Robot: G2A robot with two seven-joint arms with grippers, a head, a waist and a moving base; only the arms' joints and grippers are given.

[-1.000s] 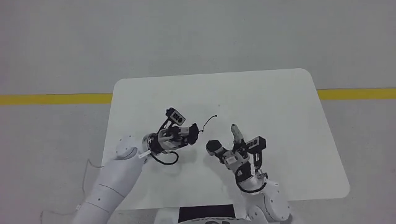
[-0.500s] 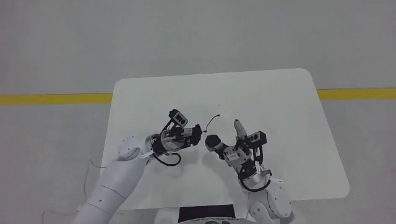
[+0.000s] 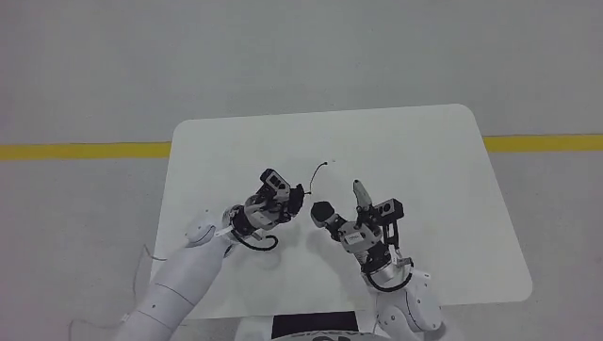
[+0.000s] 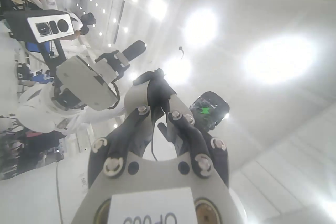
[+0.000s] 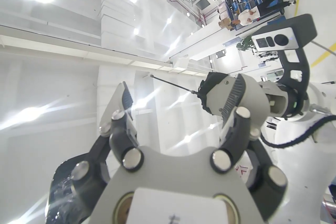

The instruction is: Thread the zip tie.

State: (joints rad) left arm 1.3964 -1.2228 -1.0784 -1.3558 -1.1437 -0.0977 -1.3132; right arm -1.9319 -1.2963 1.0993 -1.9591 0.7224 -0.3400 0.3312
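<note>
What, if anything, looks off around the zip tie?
Nothing stands out. The zip tie sticks out of the shut left gripper, gently curved. The right gripper is open beside it, not touching it.

The zip tie [image 5: 173, 83] is a thin black strap, pinched partway along between the closed fingers of the left hand [image 3: 297, 195] over the middle of the white counter [image 3: 424, 153]; its free length sticks upward in a slight curve, ending in a small knobbed tip
</note>
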